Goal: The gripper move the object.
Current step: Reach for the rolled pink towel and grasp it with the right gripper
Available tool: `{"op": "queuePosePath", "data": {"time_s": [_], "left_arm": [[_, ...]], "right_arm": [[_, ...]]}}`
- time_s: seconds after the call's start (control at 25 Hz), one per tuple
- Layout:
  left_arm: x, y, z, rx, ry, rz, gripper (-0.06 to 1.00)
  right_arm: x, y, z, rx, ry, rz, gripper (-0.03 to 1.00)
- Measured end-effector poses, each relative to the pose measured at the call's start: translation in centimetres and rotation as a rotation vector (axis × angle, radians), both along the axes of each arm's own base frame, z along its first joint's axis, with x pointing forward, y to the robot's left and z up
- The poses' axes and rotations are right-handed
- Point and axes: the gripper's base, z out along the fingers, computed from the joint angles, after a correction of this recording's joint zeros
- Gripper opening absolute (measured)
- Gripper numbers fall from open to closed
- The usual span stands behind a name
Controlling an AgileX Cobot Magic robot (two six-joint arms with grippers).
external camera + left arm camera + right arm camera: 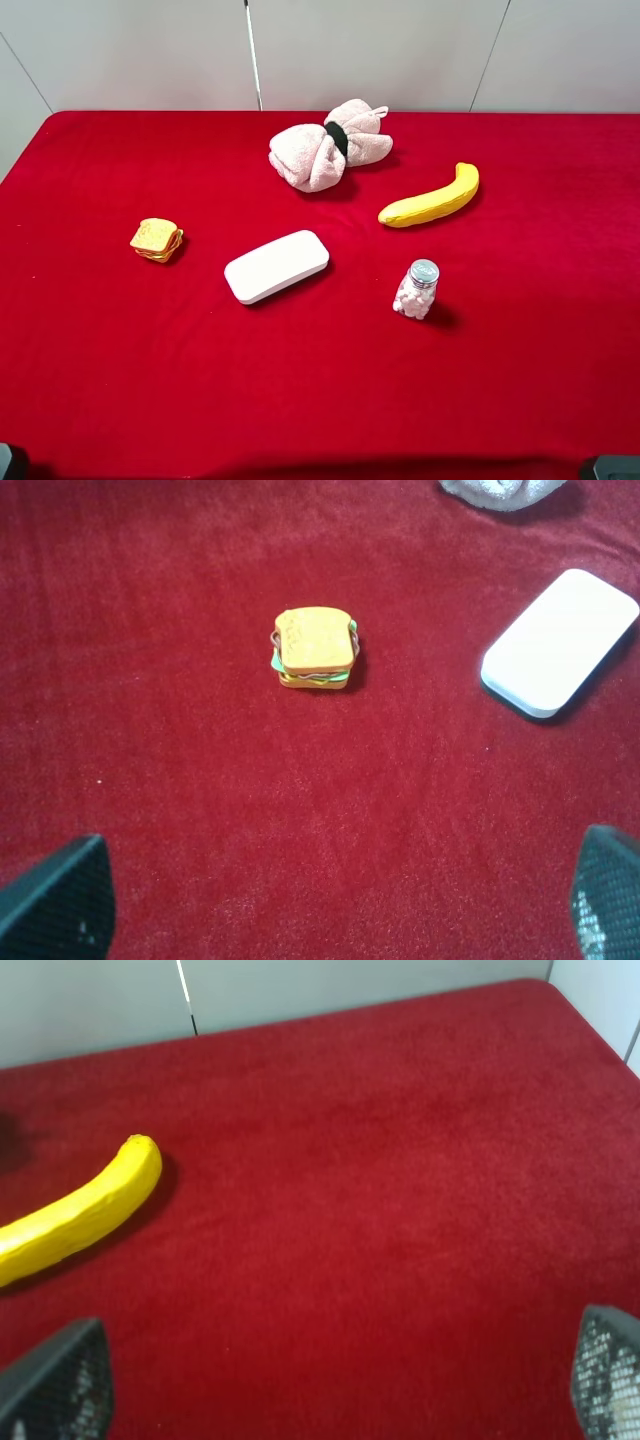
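The towel (330,150) is being seen in the upper middle of the high frame, upper left of the smooth curved banana (430,197); its fluffy pink pile is being cinched into a bow by a black band (337,137); the left hand (340,900) and right hand (330,1380) are both being held spread, empty, well apart from it; the narrow banded waist is being judged the best pinch point, since the soft lobes would squash.

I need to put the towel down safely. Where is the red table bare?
Bare cloth runs along the near edge, in front of the white case and jar; right of the banana, and the far left corner behind the toy sandwich. The middle, between towel, banana, case and jar, is crowded.
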Motion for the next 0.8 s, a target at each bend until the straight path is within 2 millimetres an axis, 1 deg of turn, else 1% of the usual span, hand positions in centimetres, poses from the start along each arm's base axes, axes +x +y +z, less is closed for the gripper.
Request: {"op": "queuePosePath", "data": {"time_s": [0.28,0.44,0.6,0.8], "left_arm": [[0.0,0.0,0.0,0.000,0.000,0.000,0.90],[0.0,0.0,0.0,0.000,0.000,0.000,0.90],[0.0,0.0,0.0,0.000,0.000,0.000,0.90],[0.0,0.0,0.0,0.000,0.000,0.000,0.90]], "right_arm": [[0.1,0.5,0.1,-0.025,-0.003,0.076,0.69],[0.1,0.7,0.7,-0.059,-0.014,0.115,0.69],[1.3,0.7,2.0,-0.092,0.037,0.149,0.69],[3.5,0.8,3.9,-0.144,0.120,0.218,0.69]]}}
